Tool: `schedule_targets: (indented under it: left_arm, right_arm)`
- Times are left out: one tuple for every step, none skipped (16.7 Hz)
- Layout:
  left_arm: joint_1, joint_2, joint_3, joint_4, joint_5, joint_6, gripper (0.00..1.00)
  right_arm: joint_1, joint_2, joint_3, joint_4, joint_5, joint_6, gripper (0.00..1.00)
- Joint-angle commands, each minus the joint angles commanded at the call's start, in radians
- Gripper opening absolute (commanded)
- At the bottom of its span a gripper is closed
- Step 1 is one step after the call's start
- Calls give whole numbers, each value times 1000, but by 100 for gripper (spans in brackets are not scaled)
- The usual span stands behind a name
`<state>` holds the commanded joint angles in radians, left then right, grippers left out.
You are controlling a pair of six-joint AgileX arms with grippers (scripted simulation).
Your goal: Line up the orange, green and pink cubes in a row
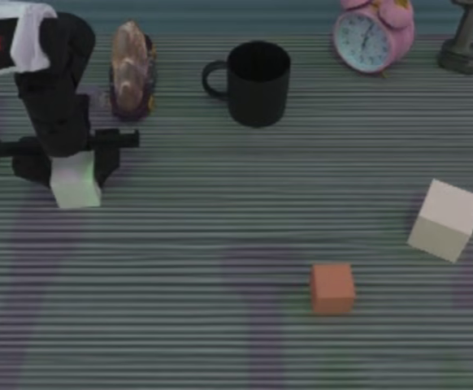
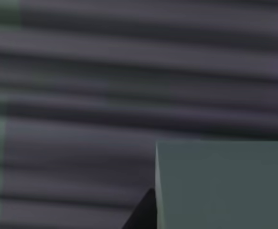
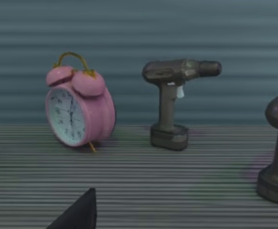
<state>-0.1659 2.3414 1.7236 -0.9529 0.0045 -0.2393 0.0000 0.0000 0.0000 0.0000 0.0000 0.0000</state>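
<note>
Where striped cloth ripples, left end effector [image 1: 74,175] meets the matte, boxy green [image 1: 76,184].

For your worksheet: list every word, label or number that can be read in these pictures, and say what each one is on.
"LE X": end of a label cut off by the picture edge, on the white casing of the left arm.
Alarm clock: numerals ring the dial, too blurred to read.
Cubes, mug, drills: no text visible.

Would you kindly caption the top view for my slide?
Left hand over the green cube at table's left; orange cube and pink cube wait at right.
</note>
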Motion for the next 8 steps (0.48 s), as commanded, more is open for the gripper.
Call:
schedule_targets:
  left_arm:
    - [0,0,0,0,0,0,0]
    - [0,0,0,0,0,0,0]
    - [0,0,0,0,0,0,0]
    - [0,0,0,0,0,0,0]
    - [-1,-21,4,-8,-5,4,0]
    - [-1,-22,7,-11,-4,3,0]
    - [0,-26,19,-25,-4,3,0]
    - [2,-32,37,-47,-4,3,0]
  right_arm:
    - [0,0,0,0,0,0,100]
    - [0,0,0,0,0,0,100]
    - [0,0,0,0,0,0,100]
    - [0,0,0,0,0,0,100]
    - [0,0,0,0,0,0,100]
    - [0,0,0,0,0,0,100]
    - [0,0,0,0,0,0,100]
    - [0,0,0,0,0,0,100]
